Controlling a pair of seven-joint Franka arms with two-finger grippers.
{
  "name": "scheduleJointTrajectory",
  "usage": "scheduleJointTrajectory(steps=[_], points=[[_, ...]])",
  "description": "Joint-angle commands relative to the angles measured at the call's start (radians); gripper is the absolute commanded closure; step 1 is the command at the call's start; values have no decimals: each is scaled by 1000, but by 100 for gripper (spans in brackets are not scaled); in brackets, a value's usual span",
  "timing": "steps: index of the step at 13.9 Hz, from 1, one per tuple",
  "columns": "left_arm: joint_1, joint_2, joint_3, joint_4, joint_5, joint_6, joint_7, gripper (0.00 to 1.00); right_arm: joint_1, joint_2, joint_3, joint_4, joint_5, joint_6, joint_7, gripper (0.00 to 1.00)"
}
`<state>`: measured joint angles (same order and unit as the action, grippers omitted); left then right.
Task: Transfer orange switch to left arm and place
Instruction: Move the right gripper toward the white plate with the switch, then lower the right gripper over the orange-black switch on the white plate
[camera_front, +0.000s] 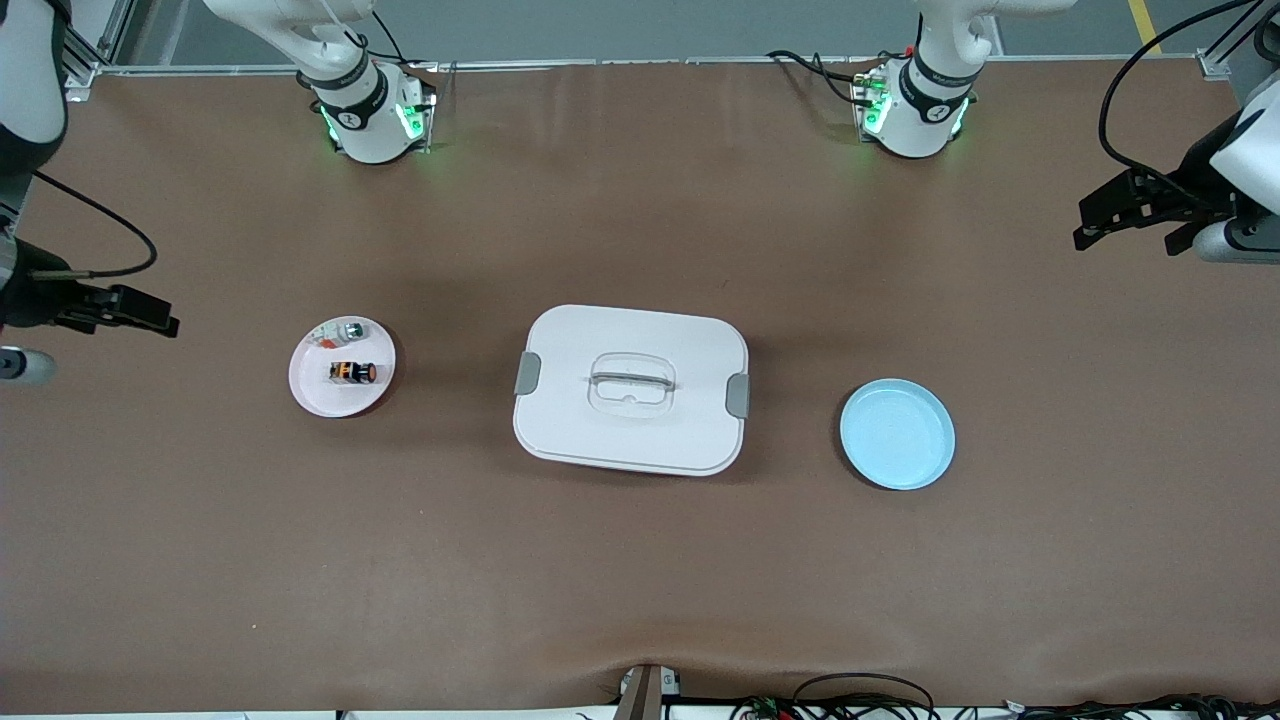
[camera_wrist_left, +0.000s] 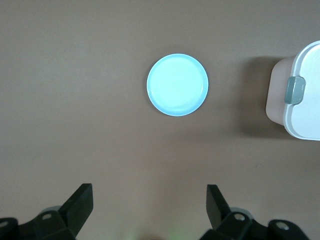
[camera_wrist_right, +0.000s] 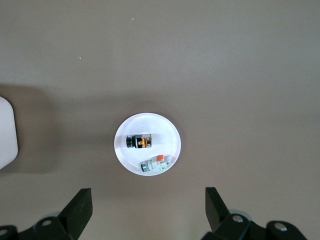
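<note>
The orange switch, a tiny black block with an orange middle, lies on a pink plate toward the right arm's end of the table. The white box with grey side clips stands at the table's middle. My right gripper hangs open and empty, high over the table's end beside the pink plate. My left gripper hangs open and empty, high over the other end of the table.
A small silver-white part with a red bit shares the pink plate with the switch. A blue plate with nothing on it lies between the box and the left arm's end. Cables run along the table's nearest edge.
</note>
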<state>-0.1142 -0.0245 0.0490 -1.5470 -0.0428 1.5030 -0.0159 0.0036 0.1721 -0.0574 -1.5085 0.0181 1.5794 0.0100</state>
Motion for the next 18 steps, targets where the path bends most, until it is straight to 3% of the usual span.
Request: scheduleJointTrajectory(steps=[1, 9, 12, 18], points=[[-1, 3, -1, 18, 20, -18, 19, 0, 6, -25, 1, -116, 19, 71, 65, 0], [-5, 3, -3, 33, 20, -18, 24, 0, 65, -120, 2, -528, 33, 419, 189, 0], [-15, 5, -3, 53, 21, -18, 19, 0, 65, -143, 1, -706, 33, 613, 192, 0], [-4, 14, -3, 54, 21, -18, 24, 0, 64, -37, 1, -765, 33, 792, 196, 0]])
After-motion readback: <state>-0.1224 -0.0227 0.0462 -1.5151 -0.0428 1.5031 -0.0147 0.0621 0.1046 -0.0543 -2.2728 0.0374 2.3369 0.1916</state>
